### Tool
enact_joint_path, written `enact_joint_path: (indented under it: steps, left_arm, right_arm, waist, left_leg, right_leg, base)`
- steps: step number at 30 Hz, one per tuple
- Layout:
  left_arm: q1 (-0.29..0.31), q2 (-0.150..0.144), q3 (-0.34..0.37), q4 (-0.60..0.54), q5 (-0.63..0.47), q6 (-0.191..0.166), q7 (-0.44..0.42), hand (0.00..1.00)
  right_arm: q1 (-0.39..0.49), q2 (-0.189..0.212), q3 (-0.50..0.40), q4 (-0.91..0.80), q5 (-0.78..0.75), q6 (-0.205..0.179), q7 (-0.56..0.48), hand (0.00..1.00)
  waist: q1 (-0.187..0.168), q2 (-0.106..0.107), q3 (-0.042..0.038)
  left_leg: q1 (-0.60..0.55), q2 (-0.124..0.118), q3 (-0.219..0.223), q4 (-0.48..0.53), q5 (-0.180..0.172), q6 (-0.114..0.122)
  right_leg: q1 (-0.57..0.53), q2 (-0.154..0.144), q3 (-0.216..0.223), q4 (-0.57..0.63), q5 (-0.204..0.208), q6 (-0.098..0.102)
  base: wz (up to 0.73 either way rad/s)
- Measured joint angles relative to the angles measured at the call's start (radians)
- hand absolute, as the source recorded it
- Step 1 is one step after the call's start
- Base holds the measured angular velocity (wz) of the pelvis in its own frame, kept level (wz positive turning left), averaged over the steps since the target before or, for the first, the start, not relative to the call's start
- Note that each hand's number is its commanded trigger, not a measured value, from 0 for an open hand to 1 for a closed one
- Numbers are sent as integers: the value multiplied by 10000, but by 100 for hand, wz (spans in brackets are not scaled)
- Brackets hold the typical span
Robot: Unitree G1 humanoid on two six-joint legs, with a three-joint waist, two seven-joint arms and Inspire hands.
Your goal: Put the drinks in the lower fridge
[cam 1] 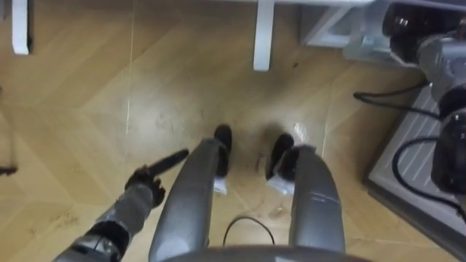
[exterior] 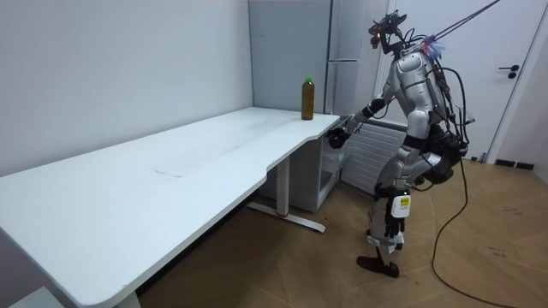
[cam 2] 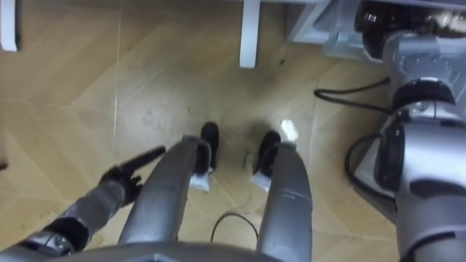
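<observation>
A bottle of brownish drink with a green cap stands upright on the far corner of the white table. I stand on the wood floor by that corner, in front of the tall grey fridge. My right arm reaches forward, and the right hand hangs just off the table's edge, below the bottle and apart from it. The left hand hangs low beside my left thigh, fingers loose and holding nothing.
A white table leg stands on the floor ahead of my feet, another far left. A low white unit sits under the table's end, with a ribbed white panel beside it. A white door is at the room view's right.
</observation>
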Motion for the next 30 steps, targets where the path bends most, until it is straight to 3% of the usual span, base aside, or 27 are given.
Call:
enact_joint_path:
  steps: [16,20,30]
  left_arm:
    - [314,65,-19,-547,60,-141,414,0]
    - [323,97,-73,-560,55,-140,377,0]
    - [529,161,-92,-576,108,-138,287,0]
  right_arm:
    - [25,-40,-12,-110,5,-204,-352,0]
    - [28,-96,-10,-143,-7,-423,-235,0]
    - [179,-130,16,-234,-71,-353,141,0]
  waist:
    - [105,105,-66]
    - [75,114,-73]
    - [36,114,-75]
  left_leg:
    - [-45,31,1,338,-76,9]
    - [36,44,28,343,-75,9]
    - [336,36,85,219,-75,11]
  right_leg:
    - [-6,-17,-3,274,-43,-22]
    - [67,-33,-28,279,-31,-41]
    - [316,-55,-26,217,-38,-28]
  base:
    - [0]
    - [-1]
    - [0]
